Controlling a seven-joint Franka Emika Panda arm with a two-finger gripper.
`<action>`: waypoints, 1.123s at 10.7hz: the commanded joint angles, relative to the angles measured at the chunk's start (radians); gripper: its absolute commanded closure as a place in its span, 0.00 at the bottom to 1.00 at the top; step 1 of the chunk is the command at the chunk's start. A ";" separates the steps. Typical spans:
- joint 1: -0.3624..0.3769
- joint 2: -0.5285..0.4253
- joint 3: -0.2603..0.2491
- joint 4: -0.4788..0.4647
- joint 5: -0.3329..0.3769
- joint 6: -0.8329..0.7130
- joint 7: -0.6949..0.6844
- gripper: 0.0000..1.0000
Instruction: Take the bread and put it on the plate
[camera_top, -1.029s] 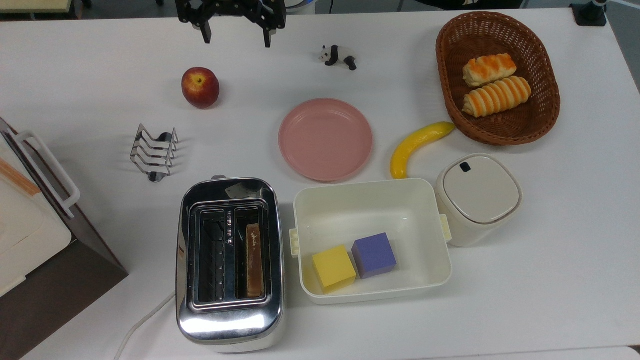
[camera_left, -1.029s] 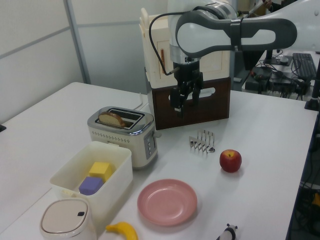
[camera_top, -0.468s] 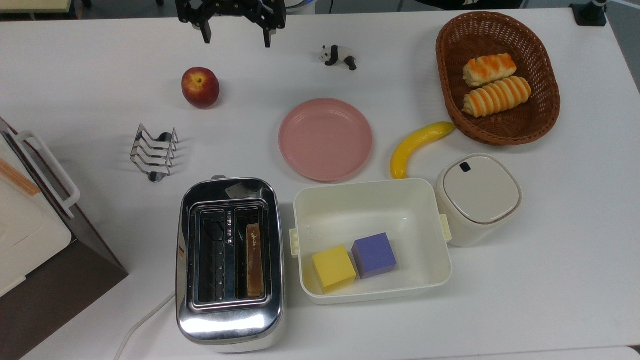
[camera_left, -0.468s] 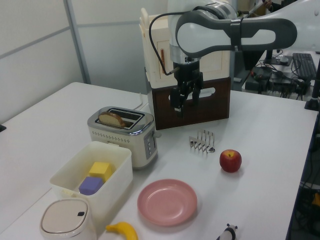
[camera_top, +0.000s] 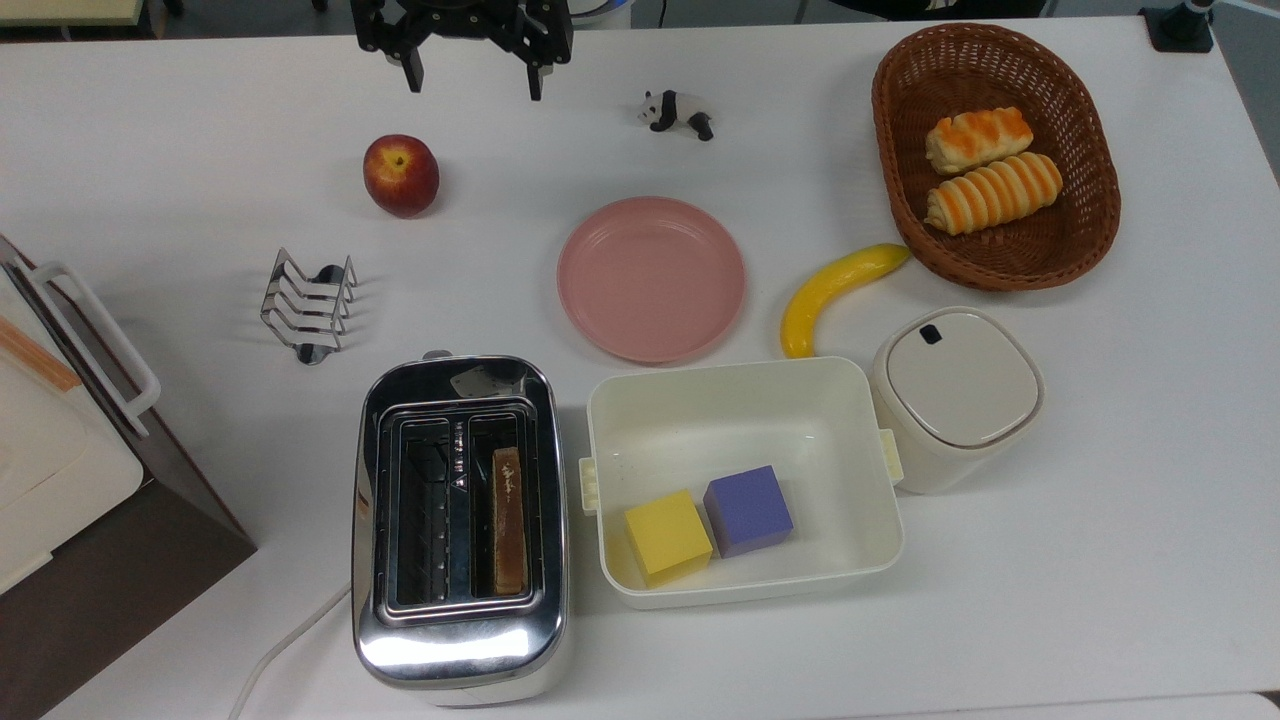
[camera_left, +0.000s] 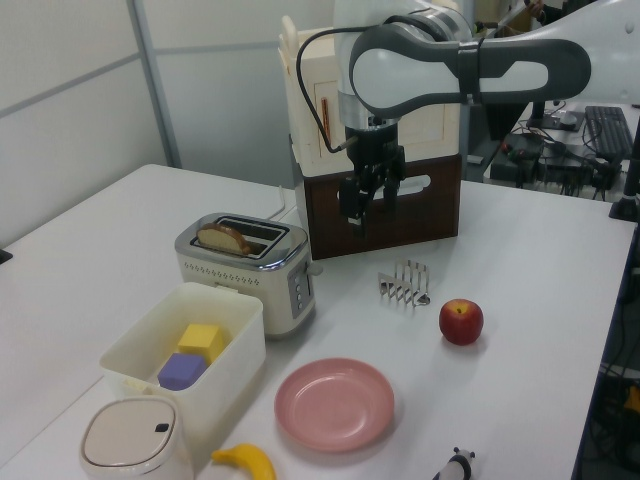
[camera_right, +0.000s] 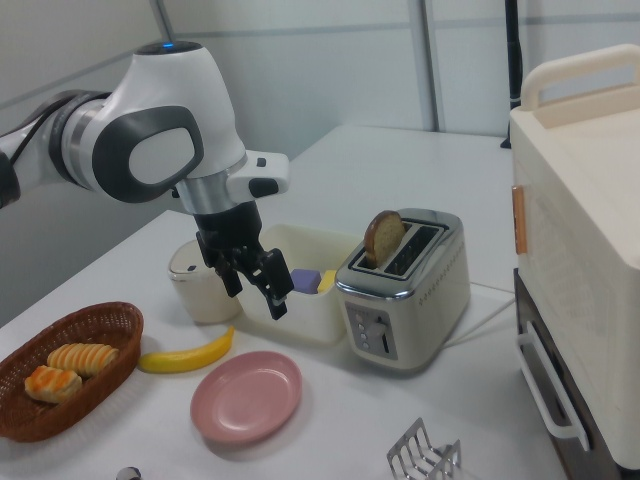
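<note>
Our gripper (camera_top: 468, 80) hangs with its two fingers spread wide apart and nothing between them, above the far edge of the table (camera_top: 200, 150) in the top view, beyond the apple (camera_top: 401, 175) and well apart from the work. The bread (camera_right: 382, 238) stands upright on edge in one slot of the toaster (camera_right: 404, 290), its rounded top poking above the chrome in the right view; in the top view it is the slot on the top view's right. The plate (camera_top: 651, 278) lies bare between the toaster and the panda figure (camera_top: 676, 110), just beside the cream tub (camera_top: 742, 480). The step in hand, as we judge it, is the reach, so we should bring the open fingers over that slot, turn them so they straddle the thin slice across its flat faces, come straight down on the exposed crust only, and close gently. A slanted descent would likely knock the slot's metal edge or push the slice down. Against the frames from a second ago, almost nothing differs: the gripper has shifted only very slightly and every object has kept its place.
</note>
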 joint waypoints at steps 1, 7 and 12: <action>0.000 0.001 0.006 0.003 -0.008 0.010 0.001 0.00; -0.001 0.009 0.011 0.003 -0.008 0.013 0.001 0.00; 0.002 0.035 0.012 0.003 -0.003 0.115 0.001 0.00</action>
